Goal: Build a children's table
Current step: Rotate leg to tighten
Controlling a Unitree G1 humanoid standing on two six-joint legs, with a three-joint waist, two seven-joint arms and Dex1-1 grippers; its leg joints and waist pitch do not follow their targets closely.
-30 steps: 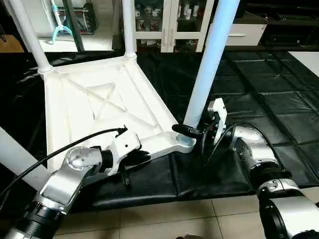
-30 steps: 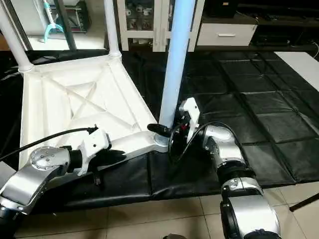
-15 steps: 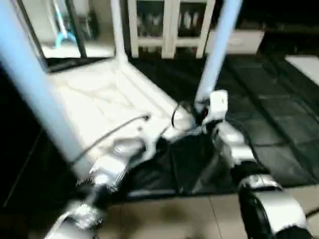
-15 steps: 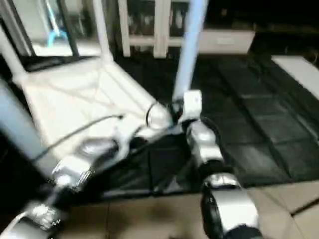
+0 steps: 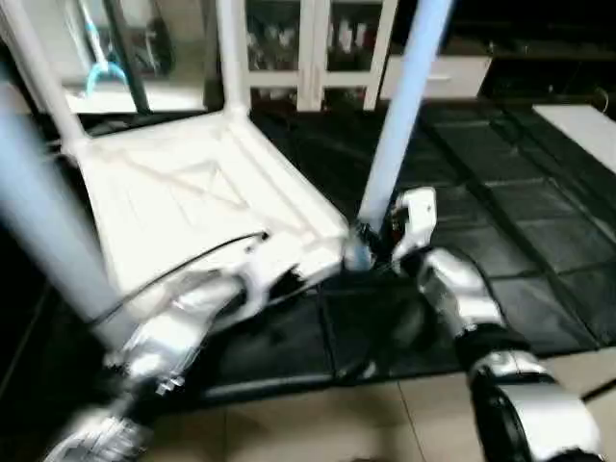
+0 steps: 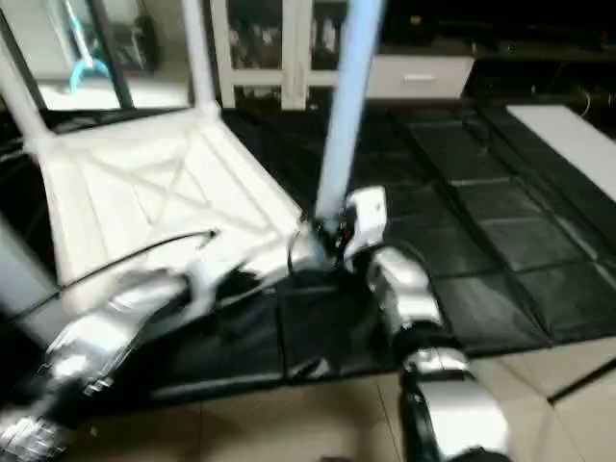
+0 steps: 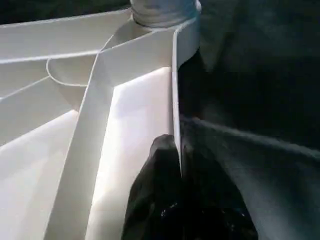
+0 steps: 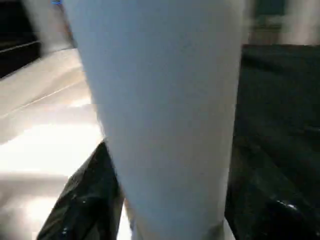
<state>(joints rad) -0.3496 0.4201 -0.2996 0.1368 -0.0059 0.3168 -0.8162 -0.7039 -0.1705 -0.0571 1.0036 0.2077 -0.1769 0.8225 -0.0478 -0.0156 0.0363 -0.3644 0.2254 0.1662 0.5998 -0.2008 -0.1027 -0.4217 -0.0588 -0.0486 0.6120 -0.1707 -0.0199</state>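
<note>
The children's table lies upside down on black mats, its white ribbed top (image 5: pixel 183 192) facing up. Three legs stand in its corner sockets: two at the far corners (image 5: pixel 231 53) and a near leg (image 5: pixel 399 115) on the right. A fourth leg (image 5: pixel 43 221) crosses the left foreground, blurred. My left gripper (image 7: pixel 179 150) is shut on the top's near rim (image 7: pixel 175 90), one black finger (image 7: pixel 152 190) on either side of the wall. My right gripper (image 5: pixel 371 245) is at the foot of the near right leg (image 8: pixel 165 100), straddling it just above its socket (image 5: pixel 356 255).
A white glass-door cabinet (image 5: pixel 318 48) and a white drawer unit (image 5: pixel 452 72) stand beyond the mats. Black mats (image 5: pixel 539 221) spread to the right. Tiled floor (image 5: pixel 318 423) runs along the near side. A pale panel (image 5: pixel 577 120) lies at the far right.
The whole picture has swung and blurred, so the camera has moved. The left gripper stays on the rim and the right gripper stays at the leg's foot.
</note>
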